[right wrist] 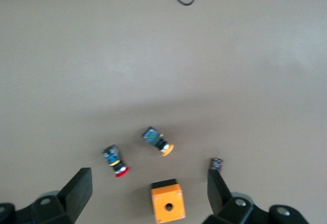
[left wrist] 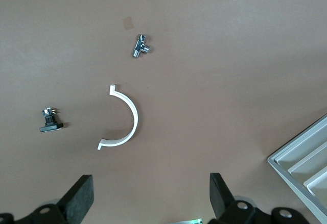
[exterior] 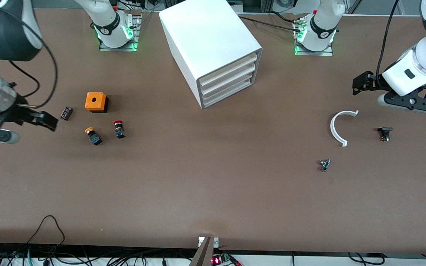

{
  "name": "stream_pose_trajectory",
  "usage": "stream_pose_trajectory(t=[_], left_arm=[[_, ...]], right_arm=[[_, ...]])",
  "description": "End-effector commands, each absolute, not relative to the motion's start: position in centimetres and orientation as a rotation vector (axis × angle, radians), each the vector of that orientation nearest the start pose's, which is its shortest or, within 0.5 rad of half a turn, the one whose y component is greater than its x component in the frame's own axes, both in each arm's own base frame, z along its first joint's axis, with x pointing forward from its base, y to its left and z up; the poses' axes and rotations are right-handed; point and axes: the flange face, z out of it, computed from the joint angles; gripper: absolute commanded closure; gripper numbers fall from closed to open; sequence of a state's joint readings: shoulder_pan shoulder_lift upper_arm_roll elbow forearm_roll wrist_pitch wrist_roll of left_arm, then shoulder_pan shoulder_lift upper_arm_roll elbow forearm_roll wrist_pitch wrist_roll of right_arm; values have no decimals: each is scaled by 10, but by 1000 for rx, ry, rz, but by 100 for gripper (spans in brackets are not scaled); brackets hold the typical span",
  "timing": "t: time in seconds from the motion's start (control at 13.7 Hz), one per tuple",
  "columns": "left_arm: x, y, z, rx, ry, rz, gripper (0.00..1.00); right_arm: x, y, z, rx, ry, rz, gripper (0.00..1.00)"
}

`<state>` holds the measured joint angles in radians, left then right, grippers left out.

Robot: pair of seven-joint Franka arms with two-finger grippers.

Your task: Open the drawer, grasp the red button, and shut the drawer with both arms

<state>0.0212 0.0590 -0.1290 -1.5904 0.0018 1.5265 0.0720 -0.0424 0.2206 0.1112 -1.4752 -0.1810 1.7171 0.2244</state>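
Observation:
The white cabinet [exterior: 213, 48] stands at the middle of the table near the bases. Its four stacked drawers [exterior: 227, 79] are all shut; a corner of them shows in the left wrist view [left wrist: 306, 165]. The red-capped button [exterior: 118, 129] lies on the table toward the right arm's end, and also shows in the right wrist view [right wrist: 115, 161]. My right gripper [exterior: 48, 122] [right wrist: 149, 183] is open and empty, over the table beside a small black cylinder. My left gripper [exterior: 361, 83] [left wrist: 152, 198] is open and empty, over the table toward the left arm's end.
An orange box with a hole [exterior: 96, 102], an orange-capped button [exterior: 94, 136] and the small black cylinder [exterior: 66, 113] lie close to the red button. A white C-shaped piece [exterior: 340, 127], a black part [exterior: 384, 133] and a metal fitting [exterior: 324, 164] lie toward the left arm's end.

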Motion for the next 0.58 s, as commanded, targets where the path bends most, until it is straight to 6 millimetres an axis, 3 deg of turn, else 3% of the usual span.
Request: stream_pose_trajectory(t=[0.0,0.15,0.29,0.36,0.51], left_arm=[[563,-59,588,-3107,304,174,0],[564,-60,588,-3108,304,167,0],[565,-59,588,-3109,299,164,0],[565,-59,586,-3109,297,169,0],[565,-58,586,-3109,295,171,0]], right_arm=[[621,-28,569,-3237,117,-51,0],[609,-49,580,-3208,96,4,0],[599,-38,579,-3203,88,120,0],[593,-26,595,-3208,58,83,0],[588,-24,604,-3205,59,58,0]])
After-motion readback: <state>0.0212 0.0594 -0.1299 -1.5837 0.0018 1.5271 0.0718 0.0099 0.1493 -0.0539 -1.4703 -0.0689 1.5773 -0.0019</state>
